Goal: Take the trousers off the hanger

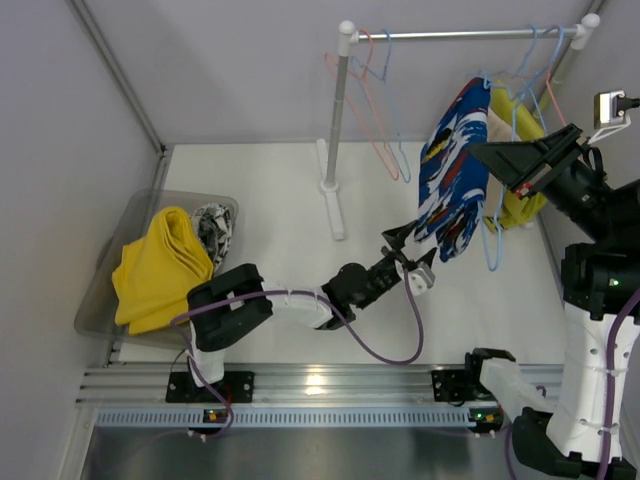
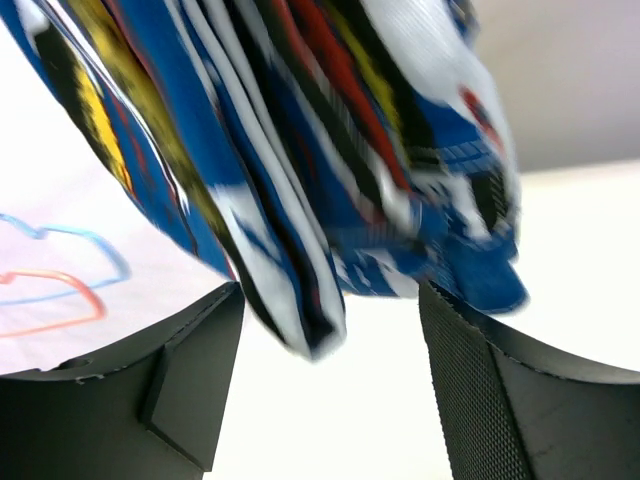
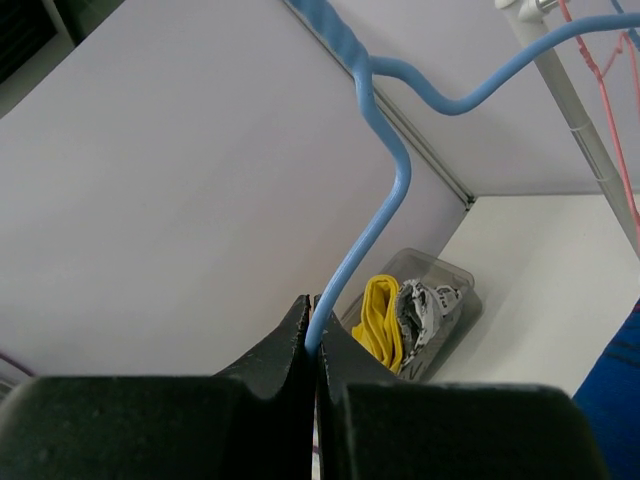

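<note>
Top external view: the blue trousers hang on a blue hanger between the two arms. The left gripper is spread wide, with the trousers' lower end dangling between its fingers. The right gripper is pressed together, pinching the hanger's wire. Well off to the left gripper's left, yellow trousers and printed trousers lie in a clear bin.
</note>
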`<state>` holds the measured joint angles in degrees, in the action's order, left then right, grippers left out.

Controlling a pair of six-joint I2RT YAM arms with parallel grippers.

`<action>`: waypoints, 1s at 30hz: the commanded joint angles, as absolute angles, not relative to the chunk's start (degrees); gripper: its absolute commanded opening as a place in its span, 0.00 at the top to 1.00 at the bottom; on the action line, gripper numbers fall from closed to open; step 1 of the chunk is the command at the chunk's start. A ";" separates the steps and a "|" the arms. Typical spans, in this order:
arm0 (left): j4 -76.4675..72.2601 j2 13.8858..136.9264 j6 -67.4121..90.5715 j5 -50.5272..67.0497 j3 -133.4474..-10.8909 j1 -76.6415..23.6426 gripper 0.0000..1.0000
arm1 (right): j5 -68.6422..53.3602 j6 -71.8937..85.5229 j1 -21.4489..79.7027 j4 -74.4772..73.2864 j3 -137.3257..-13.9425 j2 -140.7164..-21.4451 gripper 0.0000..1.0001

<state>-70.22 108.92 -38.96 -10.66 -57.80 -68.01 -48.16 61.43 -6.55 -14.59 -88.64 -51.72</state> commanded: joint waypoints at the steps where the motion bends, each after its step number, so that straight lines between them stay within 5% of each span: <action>1: -72.07 105.38 -37.70 -10.28 -55.64 -68.38 0.24 | -47.29 59.85 -7.29 -2.82 -93.87 -50.80 1.00; 30: -71.55 110.13 -40.70 -12.66 -67.67 -66.45 0.30 | -48.69 60.91 -7.29 -3.16 -86.40 -47.29 1.00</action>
<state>-69.32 109.89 -40.71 -12.97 -64.31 -66.74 -48.64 62.19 -6.57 -13.45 -85.89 -49.54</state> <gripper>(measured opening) 0.701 0.003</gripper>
